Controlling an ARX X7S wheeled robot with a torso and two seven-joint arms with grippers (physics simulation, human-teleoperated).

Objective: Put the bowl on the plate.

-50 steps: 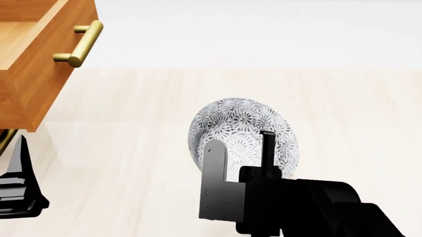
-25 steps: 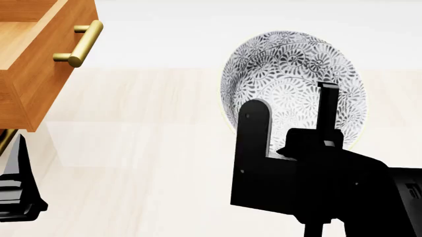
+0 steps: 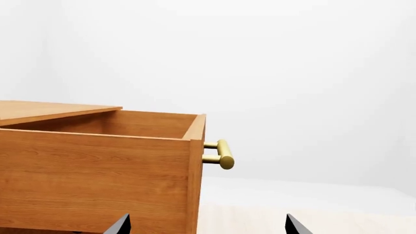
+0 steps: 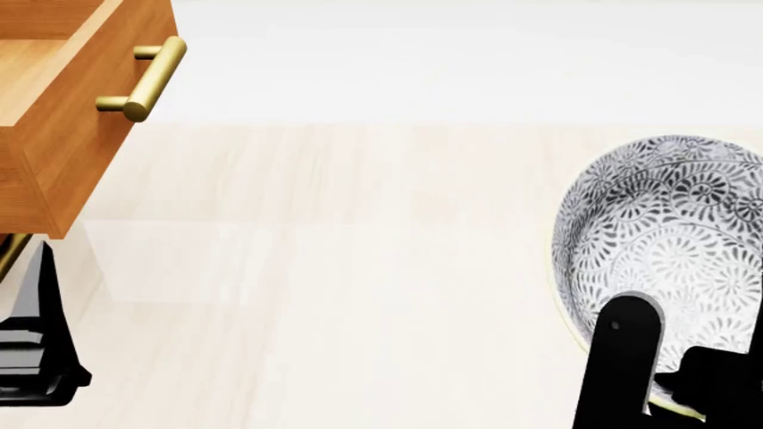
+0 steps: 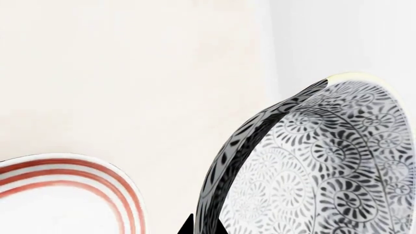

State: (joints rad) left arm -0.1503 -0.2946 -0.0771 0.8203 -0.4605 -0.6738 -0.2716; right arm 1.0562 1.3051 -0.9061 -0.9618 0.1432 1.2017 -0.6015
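Note:
The grey-and-white patterned bowl (image 4: 680, 241) hangs tilted above the pale table at the right edge of the head view. My right gripper (image 4: 667, 382) is shut on the bowl's near rim, one finger (image 4: 623, 362) outside the wall and the other inside. In the right wrist view the gripper's (image 5: 201, 228) dark tips pinch the bowl (image 5: 318, 165) wall. The white plate (image 5: 81, 170) with red rings lies on the table beside and below the bowl, partly cut off. The plate is out of the head view. My left gripper (image 3: 206, 230) is open and holds nothing.
An open wooden drawer (image 4: 71, 107) with a brass handle (image 4: 149, 79) juts out at the far left. The left gripper faces the drawer's (image 3: 97, 170) side, with its handle (image 3: 221, 153) beyond. My left arm (image 4: 34, 353) sits low at the left edge. Pale table (image 4: 334, 268) stretches between.
The right gripper lifted the bowl off the table, then carried it to the right and lower in the head view. The left arm has stayed put.

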